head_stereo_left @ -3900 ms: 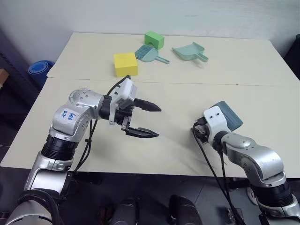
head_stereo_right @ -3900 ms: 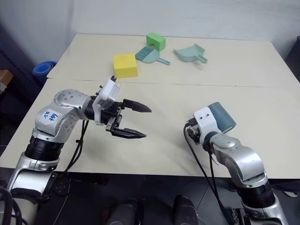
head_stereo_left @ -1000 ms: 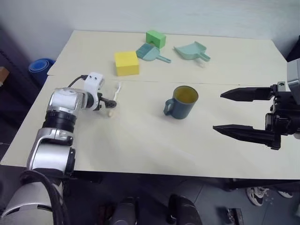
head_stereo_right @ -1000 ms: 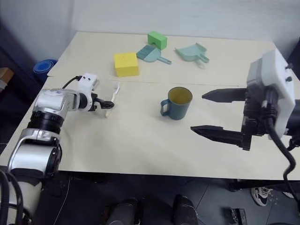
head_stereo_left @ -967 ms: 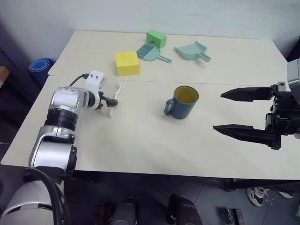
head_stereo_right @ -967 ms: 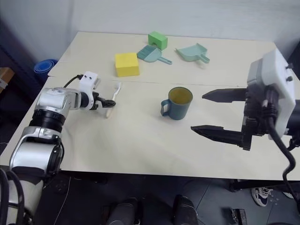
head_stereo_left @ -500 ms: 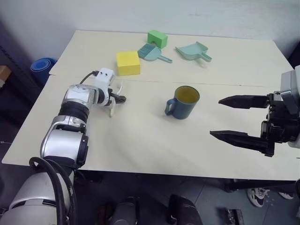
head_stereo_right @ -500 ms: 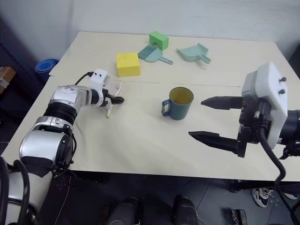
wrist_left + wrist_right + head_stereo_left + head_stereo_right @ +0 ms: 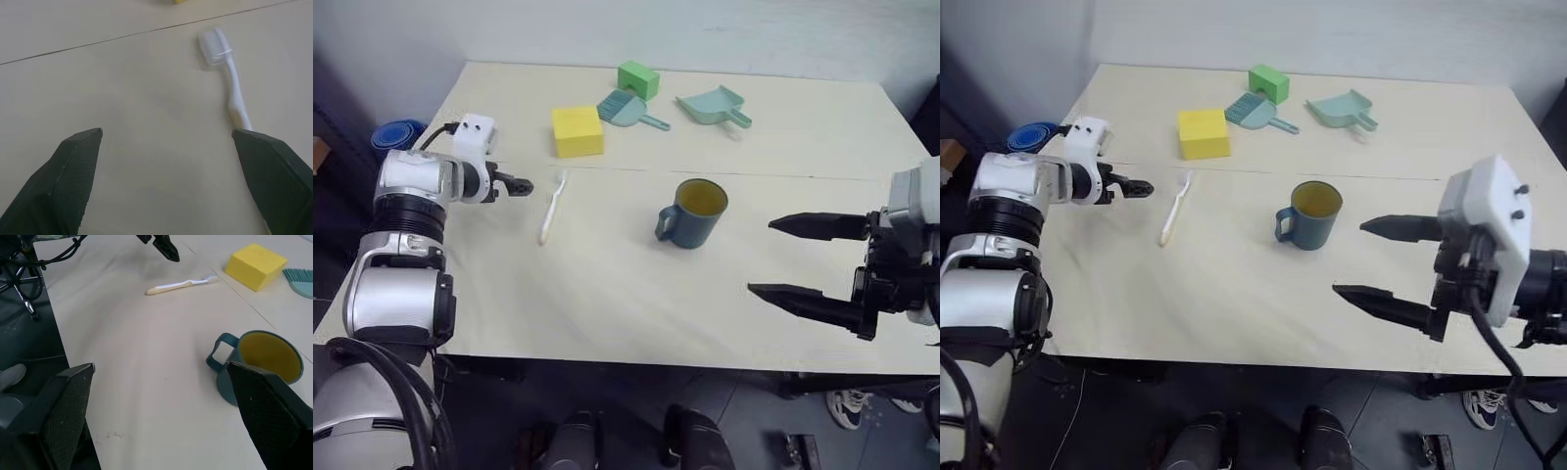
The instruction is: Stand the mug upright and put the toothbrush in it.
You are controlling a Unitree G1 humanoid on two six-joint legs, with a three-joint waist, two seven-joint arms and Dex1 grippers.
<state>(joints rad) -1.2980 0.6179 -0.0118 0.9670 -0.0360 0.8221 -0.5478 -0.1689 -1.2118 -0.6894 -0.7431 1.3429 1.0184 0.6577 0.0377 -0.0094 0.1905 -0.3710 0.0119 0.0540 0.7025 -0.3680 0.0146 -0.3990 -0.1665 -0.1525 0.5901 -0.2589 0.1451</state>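
Observation:
The dark teal mug (image 9: 693, 212) with its yellow inside stands upright near the table's middle, handle toward my left. The white toothbrush (image 9: 551, 206) lies flat on the table to its left, bristled head pointing away from me. My left gripper (image 9: 521, 184) hovers just left of the toothbrush, open and empty. In the left wrist view the brush (image 9: 230, 83) lies beside one finger (image 9: 274, 166). My right gripper (image 9: 762, 257) is open and empty, held to the right of the mug and nearer to me, clear of it.
A yellow block (image 9: 576, 132), a green block (image 9: 637, 79), a teal hand brush (image 9: 625, 110) and a pale teal dustpan (image 9: 710, 104) sit at the back of the table. A seam (image 9: 822, 176) runs across the tabletop. A blue roll (image 9: 391, 132) lies beyond the left edge.
My left gripper has pulled away from the toothbrush, up and to the left, leaving it flat on the table. The right gripper has hardly moved. The mug stands upright as before.

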